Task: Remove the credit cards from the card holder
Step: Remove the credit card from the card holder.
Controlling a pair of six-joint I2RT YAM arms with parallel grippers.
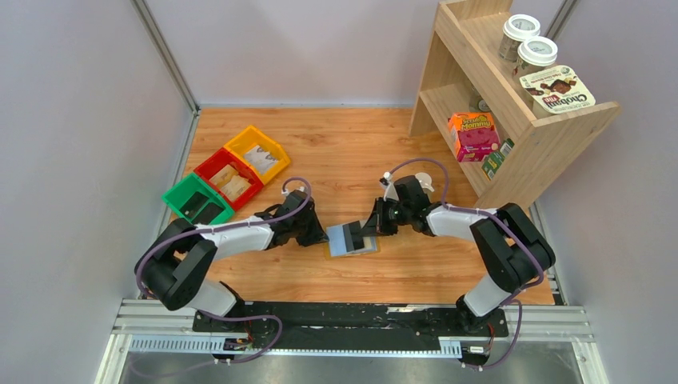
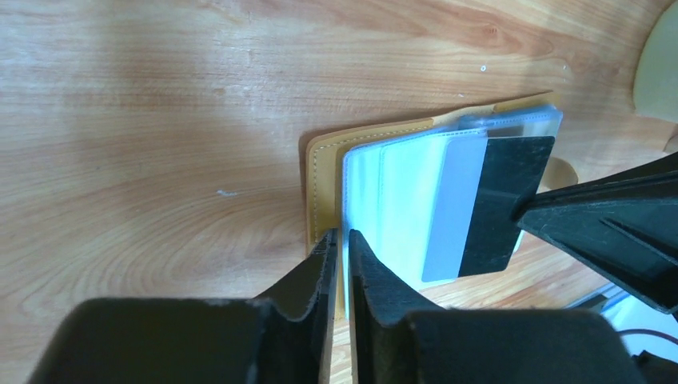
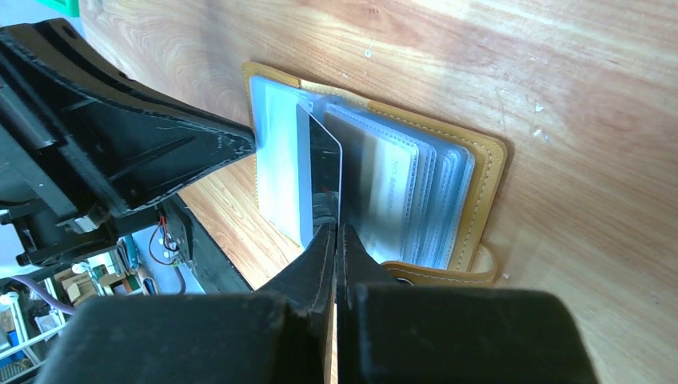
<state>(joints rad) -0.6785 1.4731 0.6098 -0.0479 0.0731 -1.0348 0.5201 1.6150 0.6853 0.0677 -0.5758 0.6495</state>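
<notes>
Two end effectors work on the open card holder (image 1: 352,240), which lies flat on the bench (image 1: 360,144) between the arms. The left end effector (image 2: 340,240) is slightly open at the left edge of the holder's left flap and is not pinning it down. The right end effector (image 3: 336,232) is closed tight on one black card (image 2: 480,208). The card stands tilted up off the clear sleeves (image 3: 400,192); I cannot tell whether its far end sits inside a pocket.

Several things could go wrong from here. The right grip has only a thin edge of slick plastic, so the card may slide free and drop back onto the sleeves. A pull at an angle to the pocket could bend the card or jam it. If the left pinch slips, the whole holder would likely drag along with the card. The two end effectors are also near each other, so a careless pull could knock them together.
</notes>
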